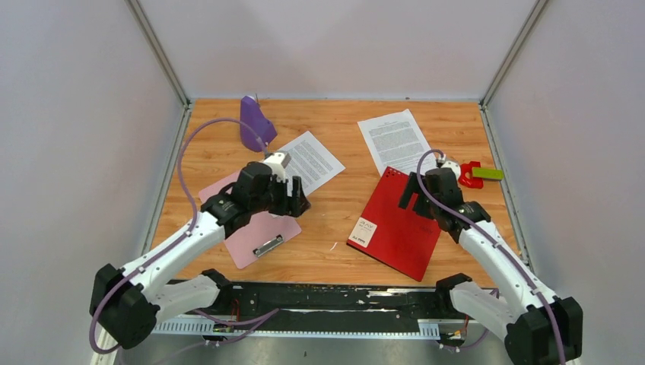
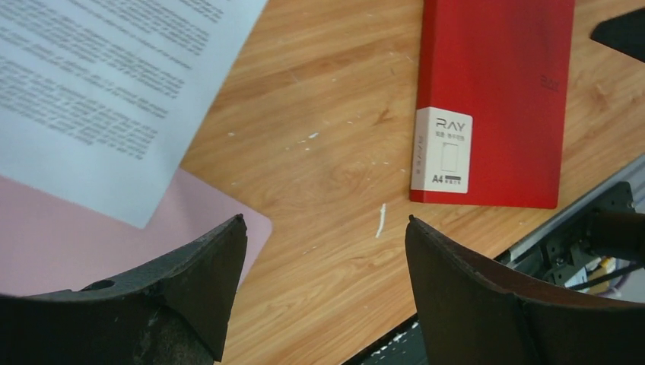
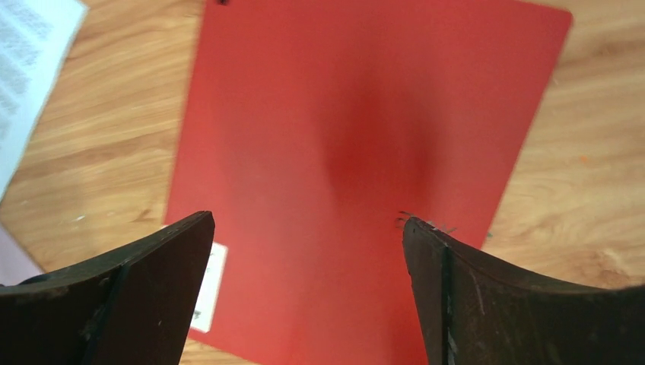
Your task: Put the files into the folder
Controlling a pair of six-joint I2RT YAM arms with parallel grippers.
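Note:
The red folder [image 1: 395, 228] lies shut on the table right of centre, its white label [image 1: 363, 232] at the near left corner. One printed file [image 1: 312, 161] rests left of centre, its near end overlapping a pink clipboard. The other file [image 1: 395, 141] lies at the back, touching the folder's far corner. My left gripper [image 1: 298, 199] hovers open over bare wood between clipboard and folder, nothing between its fingers [image 2: 325, 220]. My right gripper [image 1: 411, 199] hangs open above the folder's cover [image 3: 357, 137], empty [image 3: 308, 219]. The left wrist view shows the file [image 2: 99, 84] and folder [image 2: 494, 91].
A pink clipboard [image 1: 255, 236] with a metal clip lies at the near left. A purple object [image 1: 255, 123] stands at the back left. A small red and green item [image 1: 478, 174] sits by the right wall. A black rail [image 1: 319, 300] runs along the near edge.

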